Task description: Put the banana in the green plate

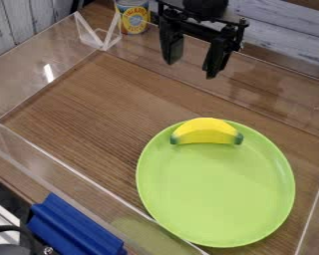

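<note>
The small yellow banana point(206, 132) with dark ends lies inside the large lime-green plate point(215, 194), near its far rim. The plate rests on the wooden tabletop at the right front. My black gripper point(191, 52) hangs above and behind the plate, pointing straight down. Its fingers stand apart, open, with nothing between them. It is well clear of the banana.
A can with a yellow label point(133, 17) stands at the back, left of the gripper. Clear plastic walls point(43, 60) border the wooden table at the left and front. A blue object point(69, 231) lies outside the front wall.
</note>
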Robot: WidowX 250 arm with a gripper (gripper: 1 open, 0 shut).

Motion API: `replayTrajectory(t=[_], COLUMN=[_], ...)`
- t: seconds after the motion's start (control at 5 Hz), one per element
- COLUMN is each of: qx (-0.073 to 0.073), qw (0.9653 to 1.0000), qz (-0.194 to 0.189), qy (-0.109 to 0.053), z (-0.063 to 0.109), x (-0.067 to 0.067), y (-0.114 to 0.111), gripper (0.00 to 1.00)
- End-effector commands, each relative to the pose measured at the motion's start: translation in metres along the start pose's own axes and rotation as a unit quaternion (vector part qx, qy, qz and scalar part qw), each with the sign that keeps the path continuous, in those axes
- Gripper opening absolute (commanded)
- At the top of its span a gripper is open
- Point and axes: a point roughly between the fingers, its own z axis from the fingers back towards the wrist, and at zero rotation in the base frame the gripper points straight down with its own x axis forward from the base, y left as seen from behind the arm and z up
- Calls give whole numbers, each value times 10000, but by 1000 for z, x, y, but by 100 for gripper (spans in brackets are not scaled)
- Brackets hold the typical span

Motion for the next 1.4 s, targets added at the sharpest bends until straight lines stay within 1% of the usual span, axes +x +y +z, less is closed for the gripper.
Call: replayTrajectory(t=[0.0,0.2,0.6,1.2], qx=[-11,-27,-98,-155], qw=[10000,10000,9999,9998], qz=[-17,-26,-110,-150], qy=[-15,-33,-67,-55], z=[-1,-1,7,12], x=[3,6,11,10], y=[0,1,4,5], gripper=[100,100,100,100])
